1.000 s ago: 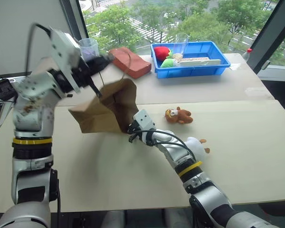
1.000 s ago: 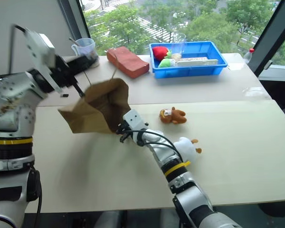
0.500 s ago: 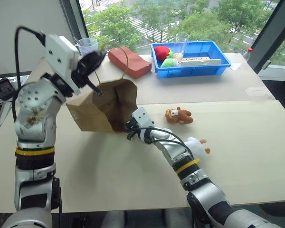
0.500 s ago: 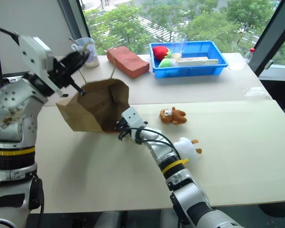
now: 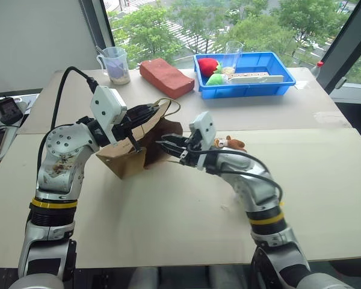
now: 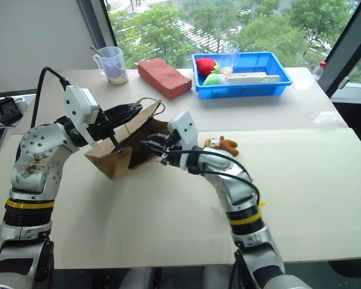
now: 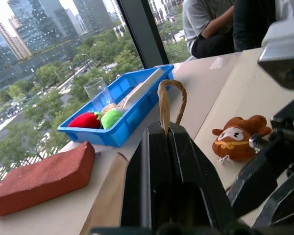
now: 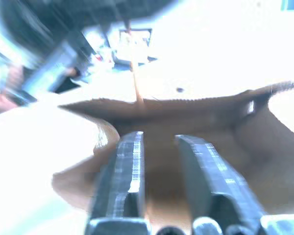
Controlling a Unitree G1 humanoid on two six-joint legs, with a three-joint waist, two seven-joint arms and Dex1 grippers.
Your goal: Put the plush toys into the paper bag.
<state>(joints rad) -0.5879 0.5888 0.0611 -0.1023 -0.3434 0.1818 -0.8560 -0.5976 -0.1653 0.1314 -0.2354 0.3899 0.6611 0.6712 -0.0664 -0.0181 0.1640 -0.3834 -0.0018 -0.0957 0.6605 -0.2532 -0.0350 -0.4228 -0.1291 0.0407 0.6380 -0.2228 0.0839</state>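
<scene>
On the tabletop (image 5: 168,223) I see the paper bag (image 5: 135,153) lying tipped over, its mouth turned toward my right arm. My left hand (image 5: 149,112) is pinched tight on the bag's string handle (image 7: 167,100), holding that side up. My right hand (image 5: 166,143) is right at the bag's mouth. Its two fingers (image 8: 127,171) stand a little apart with nothing between them, and I see the brown inside of the bag past them. The brown plush toy (image 5: 228,143) lies just behind my right arm, not in the bag. Far back sit a red block (image 5: 165,77), a blue tray (image 5: 240,84) and a cup (image 5: 115,65).
</scene>
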